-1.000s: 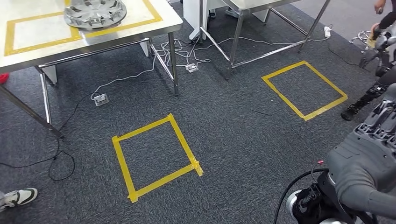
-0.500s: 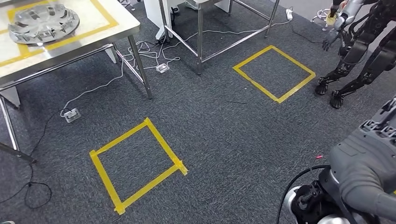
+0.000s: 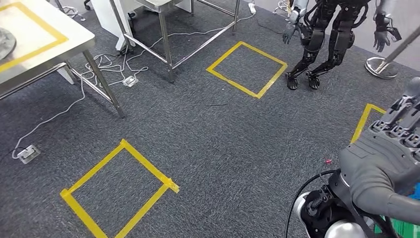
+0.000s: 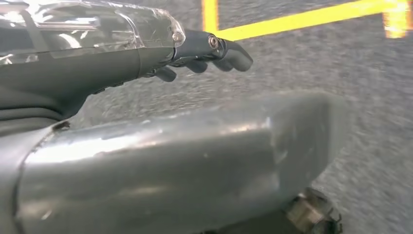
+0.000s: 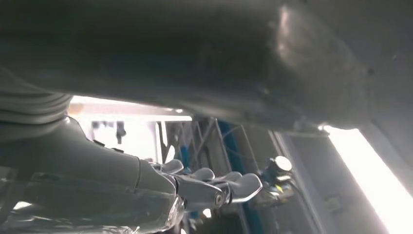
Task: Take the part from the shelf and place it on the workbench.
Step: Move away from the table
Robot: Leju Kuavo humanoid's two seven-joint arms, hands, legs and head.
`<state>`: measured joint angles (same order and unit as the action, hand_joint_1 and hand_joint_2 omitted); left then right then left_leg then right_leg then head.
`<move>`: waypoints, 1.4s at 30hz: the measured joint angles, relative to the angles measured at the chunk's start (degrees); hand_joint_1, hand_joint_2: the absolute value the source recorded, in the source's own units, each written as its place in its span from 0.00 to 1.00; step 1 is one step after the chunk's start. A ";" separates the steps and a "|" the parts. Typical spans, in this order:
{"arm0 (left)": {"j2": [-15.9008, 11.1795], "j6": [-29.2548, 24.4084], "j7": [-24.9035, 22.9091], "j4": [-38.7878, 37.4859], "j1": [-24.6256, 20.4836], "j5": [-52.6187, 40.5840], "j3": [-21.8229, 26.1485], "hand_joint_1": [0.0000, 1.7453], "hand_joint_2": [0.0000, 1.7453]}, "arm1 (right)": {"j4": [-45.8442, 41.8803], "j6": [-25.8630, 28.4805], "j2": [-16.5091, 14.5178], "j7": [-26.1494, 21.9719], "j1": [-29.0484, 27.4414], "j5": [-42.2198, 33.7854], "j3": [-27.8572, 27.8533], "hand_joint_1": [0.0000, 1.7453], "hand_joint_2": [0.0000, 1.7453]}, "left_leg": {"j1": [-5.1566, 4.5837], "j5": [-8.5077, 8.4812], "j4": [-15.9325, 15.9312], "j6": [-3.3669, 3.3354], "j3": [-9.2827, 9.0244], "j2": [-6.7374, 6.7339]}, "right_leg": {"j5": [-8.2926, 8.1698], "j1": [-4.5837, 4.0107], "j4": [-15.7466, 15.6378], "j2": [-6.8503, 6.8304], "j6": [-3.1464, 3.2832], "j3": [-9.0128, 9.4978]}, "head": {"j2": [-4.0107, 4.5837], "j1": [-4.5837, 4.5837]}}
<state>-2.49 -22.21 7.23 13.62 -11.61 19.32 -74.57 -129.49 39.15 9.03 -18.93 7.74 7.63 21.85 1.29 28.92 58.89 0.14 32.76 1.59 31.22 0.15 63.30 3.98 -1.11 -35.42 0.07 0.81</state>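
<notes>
A silver wheel cover [image 3: 3,43] lies on the white workbench [image 3: 54,42] at the far left, only its edge inside the picture. My right hand [image 3: 396,131] hangs at the right edge over the carpet, fingers straight, holding nothing. In the right wrist view that right hand [image 5: 214,187] has its fingers stretched out and apart from the thick thumb. My left hand [image 4: 209,51] hangs above the carpet in the left wrist view, fingers extended and empty.
Two yellow tape squares [image 3: 119,191] [image 3: 246,68] mark the grey carpet, a third [image 3: 365,119] at the right. A second steel table [image 3: 163,29] stands behind, cables [image 3: 106,67] and sockets under it. Another humanoid robot [image 3: 329,34] stands at the back right. A blue-framed rack [image 5: 229,146] is blurred.
The camera has turned to the right, so the whole scene has slid left. The workbench and wheel cover are now at the left edge, and the other robot's legs and both hands have come into view.
</notes>
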 joint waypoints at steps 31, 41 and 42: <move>0.46 1.96 -0.68 -0.01 0.33 -3.46 -0.83 0.00 0.00 | 0.37 0.00 -0.17 0.94 2.44 1.93 0.05 0.00 0.00 | 0.04 -0.13 -0.70 0.14 -0.13 -0.38 | 0.65 -0.17 1.34 -1.82 -0.10 -0.92 | 0.00 0.24; 0.74 1.96 -0.72 0.00 -0.16 -3.50 -1.12 0.00 0.00 | 0.57 0.00 -0.28 0.94 2.16 1.94 0.07 0.00 0.00 | -0.53 2.62 -0.94 1.45 -3.18 -8.32 | -4.19 -0.63 -4.53 -7.47 0.59 0.87 | 0.00 1.64; 0.79 1.96 -0.70 0.01 -0.22 -3.52 -1.14 0.00 0.00 | 0.56 0.00 -0.29 0.94 2.14 1.94 0.05 0.00 0.00 | -0.51 2.74 -1.07 1.75 -3.45 -8.75 | -4.11 -0.69 -4.79 -7.06 0.99 0.89 | 0.00 1.61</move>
<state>-1.70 -20.24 6.53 13.63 -11.83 15.80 -75.71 -128.93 39.15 8.74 -17.98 9.88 9.57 21.91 0.78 31.66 57.82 1.89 29.32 -7.16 27.11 -0.53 58.51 -3.08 -0.12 -34.52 0.07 2.42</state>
